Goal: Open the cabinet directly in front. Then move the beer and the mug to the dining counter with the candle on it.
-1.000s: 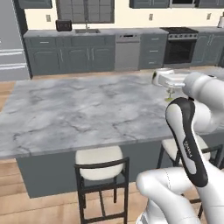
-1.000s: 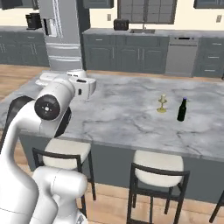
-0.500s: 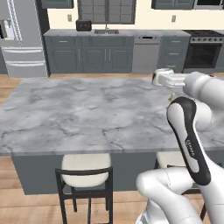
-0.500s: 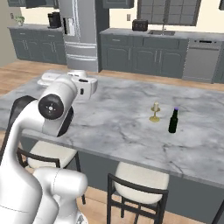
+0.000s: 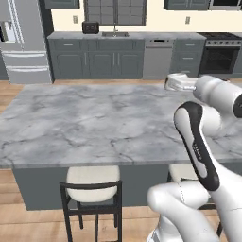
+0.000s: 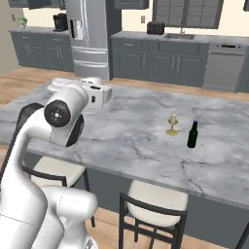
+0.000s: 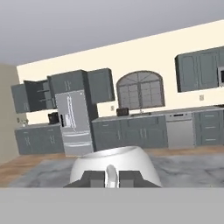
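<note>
The jaws are closed on the handle of the white mug (image 7: 114, 165), which is held above the marble desk (image 5: 85, 123), well short of the candle (image 6: 172, 125). The beer (image 6: 193, 134) already stands on the desk just beside the candle. The cabinet (image 7: 37, 96), far beyond the desk, has a door open. Judgement: the mug should be carried level toward the candle, lowered onto bare marble near it but clear of the beer, and released only once seated.
</note>
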Robot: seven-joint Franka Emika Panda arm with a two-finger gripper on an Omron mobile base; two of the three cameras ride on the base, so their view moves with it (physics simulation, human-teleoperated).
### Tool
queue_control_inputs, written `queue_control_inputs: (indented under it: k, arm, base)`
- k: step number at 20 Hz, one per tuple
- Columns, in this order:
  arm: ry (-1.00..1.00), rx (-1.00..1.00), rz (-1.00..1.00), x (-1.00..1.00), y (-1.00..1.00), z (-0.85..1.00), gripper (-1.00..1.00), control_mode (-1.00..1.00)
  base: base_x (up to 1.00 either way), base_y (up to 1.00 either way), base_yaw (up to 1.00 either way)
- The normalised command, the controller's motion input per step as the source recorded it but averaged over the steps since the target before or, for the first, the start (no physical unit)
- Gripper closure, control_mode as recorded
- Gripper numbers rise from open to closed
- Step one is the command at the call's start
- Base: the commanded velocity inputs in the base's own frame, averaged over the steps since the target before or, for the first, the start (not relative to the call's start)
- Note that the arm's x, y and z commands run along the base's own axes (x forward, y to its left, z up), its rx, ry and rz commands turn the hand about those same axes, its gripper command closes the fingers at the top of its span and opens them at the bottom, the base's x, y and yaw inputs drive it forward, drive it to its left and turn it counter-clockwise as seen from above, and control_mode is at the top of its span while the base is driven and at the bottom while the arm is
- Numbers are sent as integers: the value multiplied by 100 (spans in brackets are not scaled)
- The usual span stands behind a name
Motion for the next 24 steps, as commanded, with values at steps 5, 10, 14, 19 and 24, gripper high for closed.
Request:
queue_control_inputs:
  k: [5, 10, 14, 19, 24]
  arm:
    - [12, -3, -44, 81, -5, -20, 100, -100]
    - [7, -3, -53, 37, -5, -20, 100, -100]
    - [2, -2, -12, 3, -1, -5, 100, -100]
    - [0, 0, 0, 0, -50, -15, 100, -100]
    - [2, 3, 0, 0, -81, -9, 100, -100]
  base:
    - [0, 0, 0]
    - [0, 0, 0]
    - [0, 0, 0]
    - [0, 0, 0]
    - [0, 0, 0]
